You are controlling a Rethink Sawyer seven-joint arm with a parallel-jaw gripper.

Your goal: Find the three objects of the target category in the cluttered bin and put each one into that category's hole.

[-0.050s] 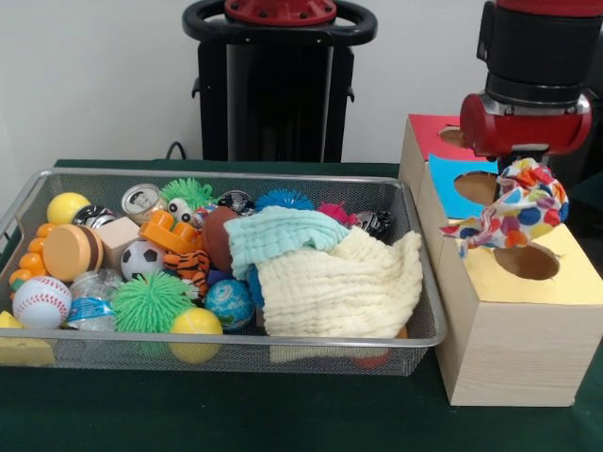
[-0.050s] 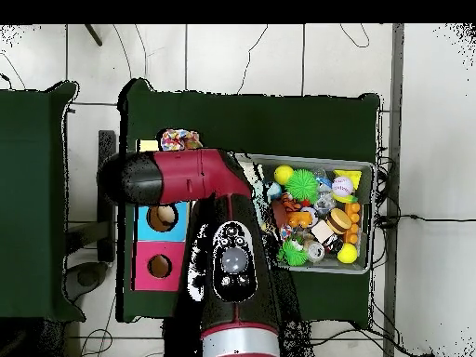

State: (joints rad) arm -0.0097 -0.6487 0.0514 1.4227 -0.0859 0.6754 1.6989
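Note:
My gripper [image 1: 524, 171] hangs at the right of the front view, shut on a polka-dot cloth [image 1: 516, 209] whose folds hide the fingertips. The cloth dangles just above the round hole [image 1: 526, 262] in the yellow top of the wooden box [image 1: 513, 353], clear of it. In the overhead view the same cloth [image 2: 179, 140] shows past the arm's edge. In the wire bin [image 1: 226, 347], a teal cloth [image 1: 283, 235] lies on a larger cream cloth [image 1: 344, 282] on the right side.
The box also has a blue-topped hole [image 1: 479, 186] and a red-topped hole [image 1: 456, 137] behind the yellow one. The bin's left half holds several balls, a can [image 1: 141, 199], a toy tiger [image 1: 191, 267] and other small toys. The arm [image 2: 223, 242] covers part of the box from overhead.

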